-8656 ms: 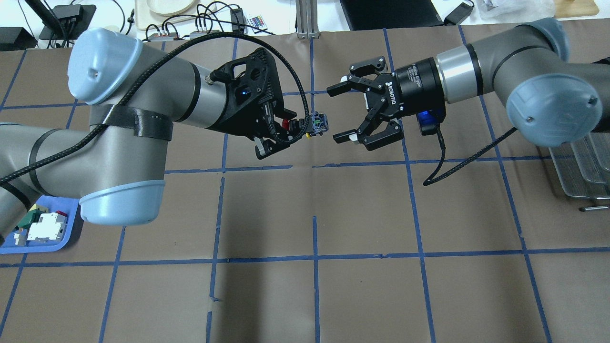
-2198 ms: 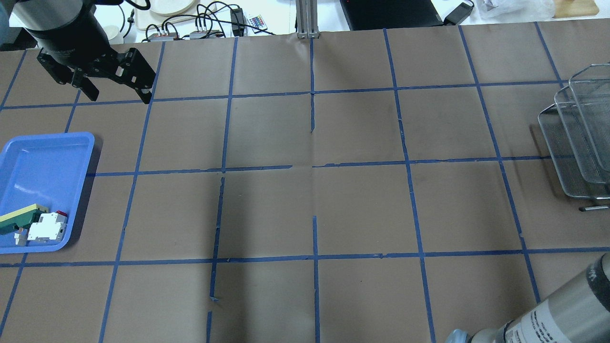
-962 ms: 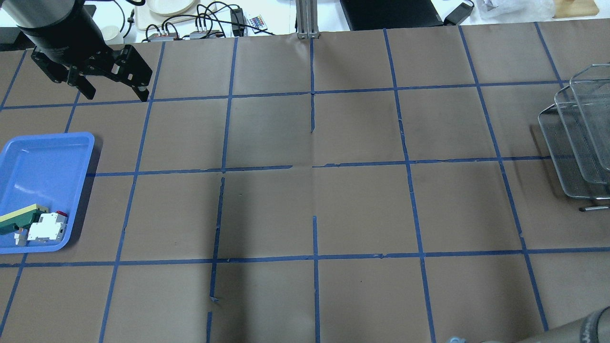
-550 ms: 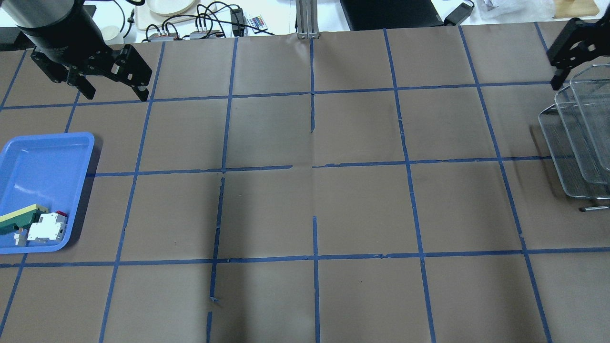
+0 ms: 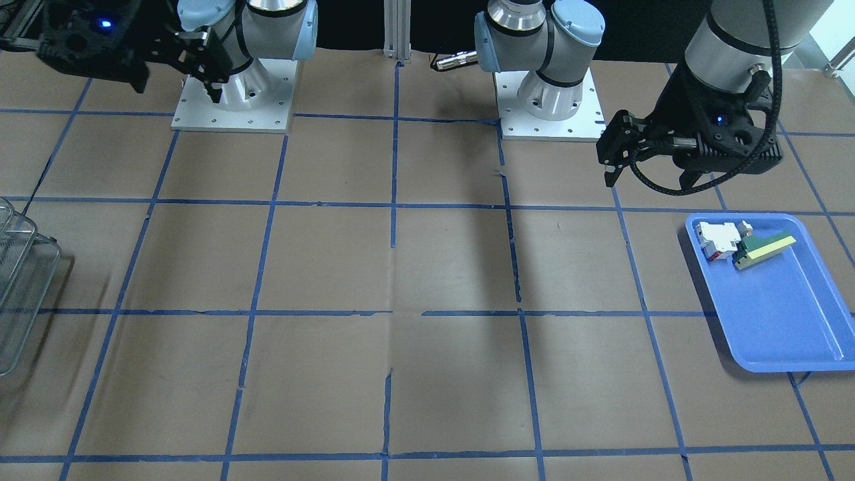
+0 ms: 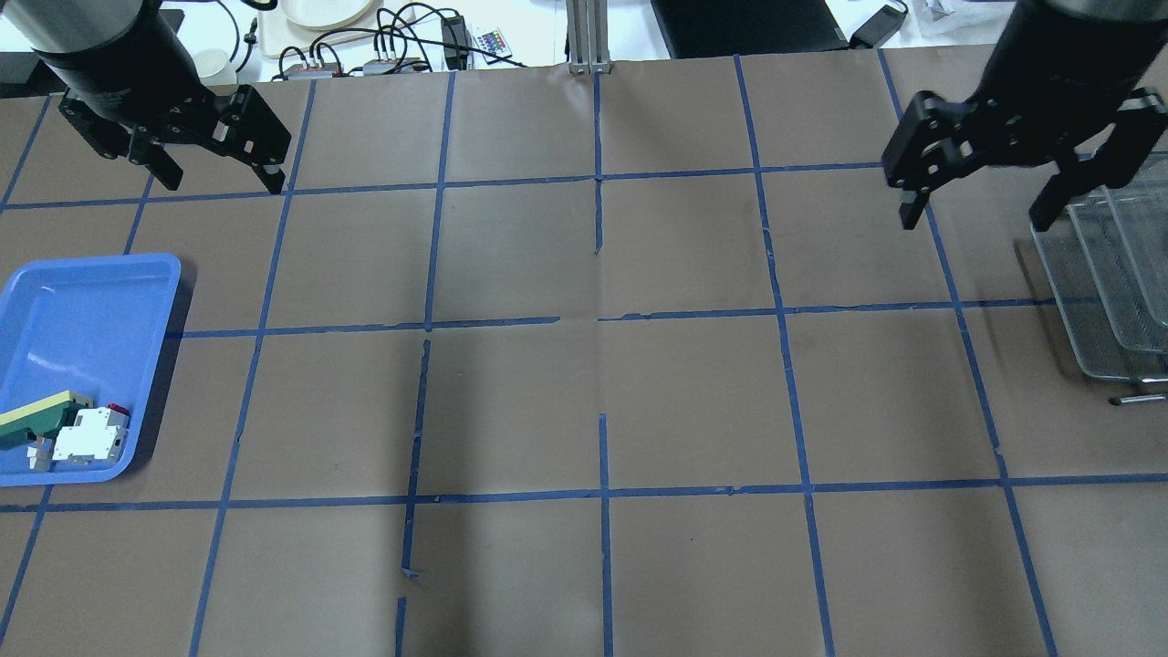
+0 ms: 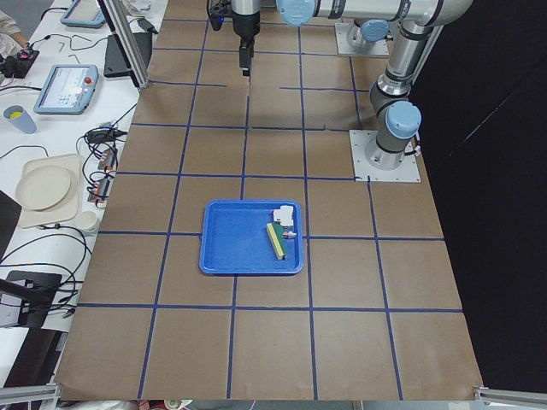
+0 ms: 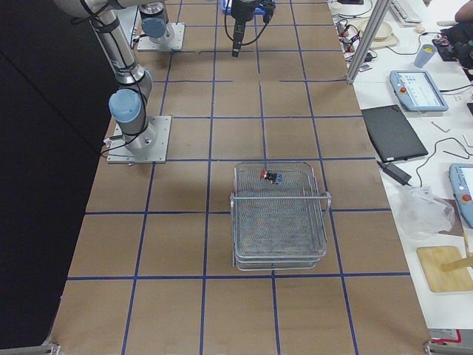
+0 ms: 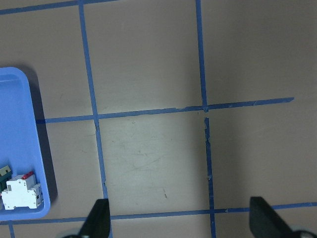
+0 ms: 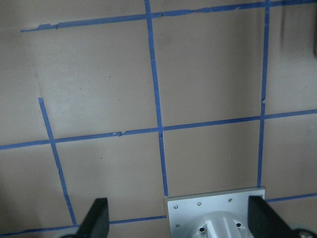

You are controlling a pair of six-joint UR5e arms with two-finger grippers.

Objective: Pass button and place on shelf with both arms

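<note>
The button (image 8: 269, 176) lies in the top basket of the shelf (image 8: 281, 229), near its 12 o'clock edge in the right-side view. It is likely light, rigid, smooth plastic, best pinched across the cylindrical body. The left gripper (image 6: 224, 182) and right gripper (image 6: 973, 219) both gape wide, empty. The button's pose is too small to read, and overhead the shelf is cut off.

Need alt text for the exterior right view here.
A red-capped button lies inside the silver wire shelf, toward its far end, on a brown, blue-gridded table. The right arm rises out of frame at left; the right gripper hangs far beyond the shelf.
</note>
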